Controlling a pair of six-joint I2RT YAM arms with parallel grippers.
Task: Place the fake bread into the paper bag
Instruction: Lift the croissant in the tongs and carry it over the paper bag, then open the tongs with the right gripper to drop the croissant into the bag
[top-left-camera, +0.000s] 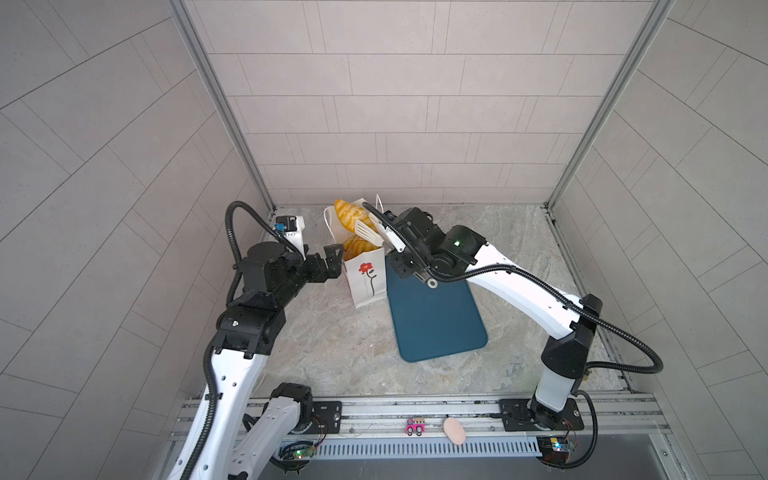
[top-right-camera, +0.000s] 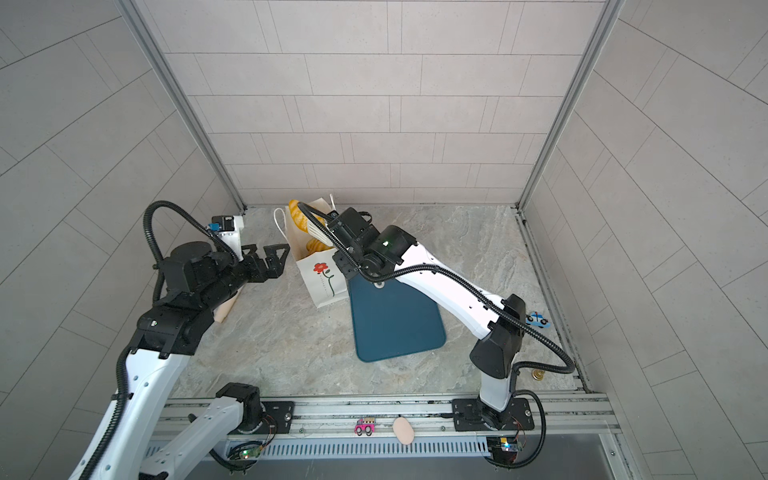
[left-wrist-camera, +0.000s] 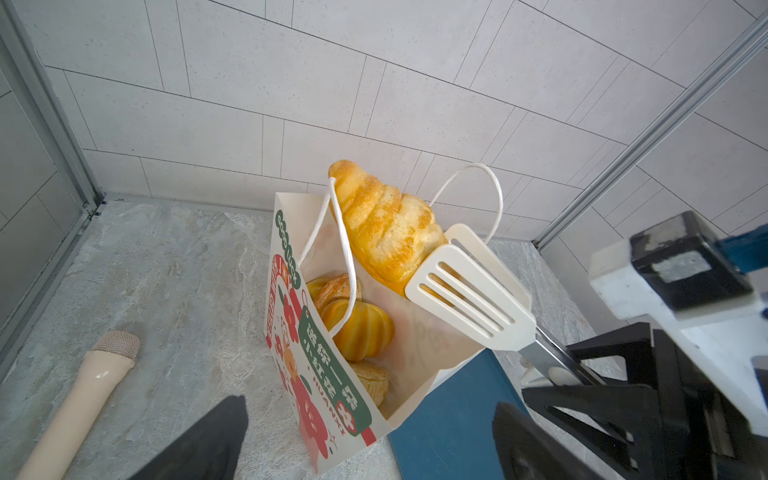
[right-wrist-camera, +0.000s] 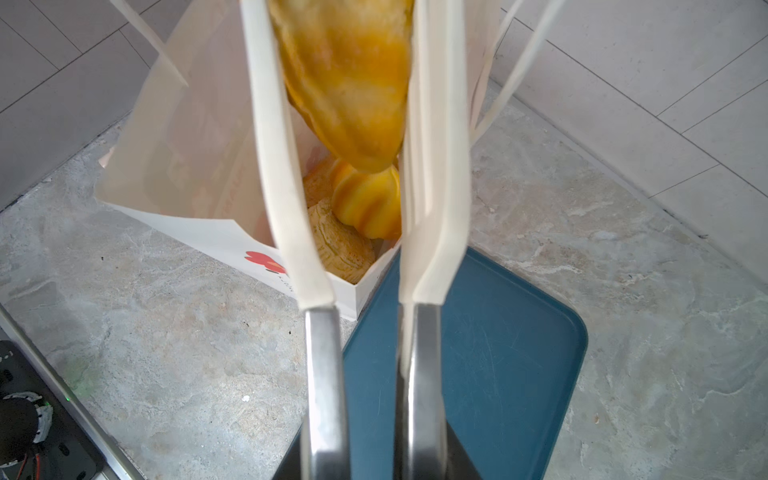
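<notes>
I read the paper bag (left-wrist-camera: 419, 353) as matt white paper; its cord handles (left-wrist-camera: 345, 249) are twisted string. The long loaf (left-wrist-camera: 382, 224) shows a grainy, glossy crust; the striped roll (left-wrist-camera: 361, 328) is smooth and glossy. The tongs (left-wrist-camera: 469, 291) have matt cream plastic heads and brushed metal arms. The blue tray (right-wrist-camera: 478, 353) is smooth, finely scratched. The surface (left-wrist-camera: 166, 291) looks like matt veined stone.

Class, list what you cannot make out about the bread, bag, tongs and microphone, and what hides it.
- Number of fake bread pieces in the paper bag: left wrist view, upper pieces and bag walls hide lower ones.
- Whether the tongs grip the long loaf: both wrist views, blades cover the contact.
- Microphone: left wrist view, one end cut off by the edge.
- Small print on the bag's face: both top views, too small.
</notes>
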